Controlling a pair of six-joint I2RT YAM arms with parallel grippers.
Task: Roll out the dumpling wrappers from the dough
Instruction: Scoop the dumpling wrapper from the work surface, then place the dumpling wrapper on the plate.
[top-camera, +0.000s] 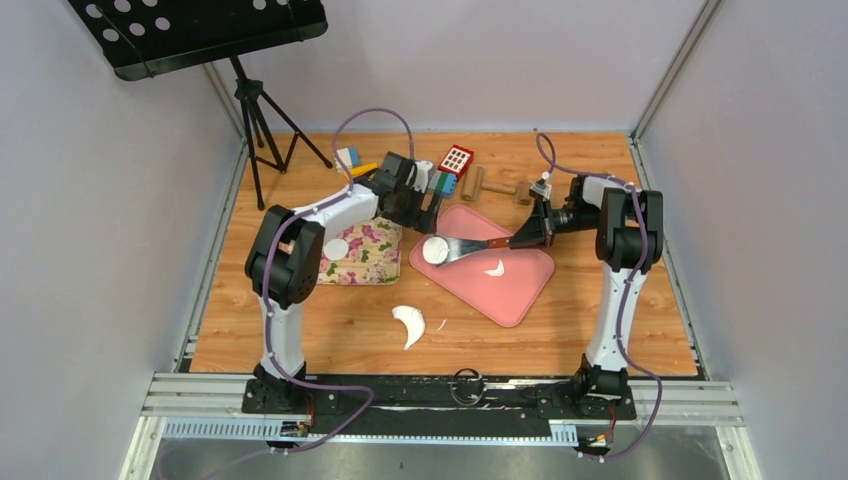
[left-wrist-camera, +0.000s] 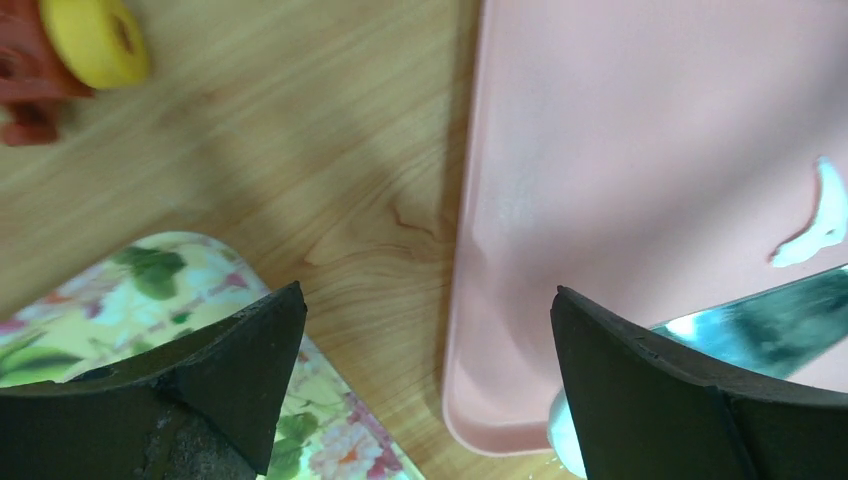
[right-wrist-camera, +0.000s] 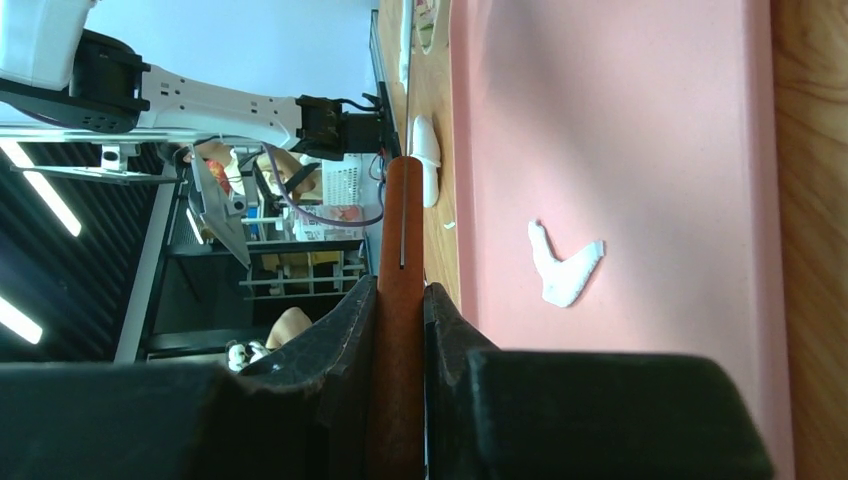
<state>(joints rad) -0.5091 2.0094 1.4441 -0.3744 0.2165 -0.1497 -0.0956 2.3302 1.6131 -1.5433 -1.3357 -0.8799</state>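
Observation:
My right gripper is shut on the brown handle of a metal spatula; the right wrist view shows the handle clamped between the jaws. A round white dumpling wrapper lies on the blade's tip over the left corner of the pink tray. My left gripper is open and empty just above that corner, with the wrapper's edge by its right finger. A second wrapper lies on the floral plate. A crescent dough scrap lies on the table, and a small scrap on the tray.
A wooden rolling pin and a red-and-white toy lie at the back, with small coloured blocks beside them. A tripod stands at the back left. Grey walls enclose the wooden table.

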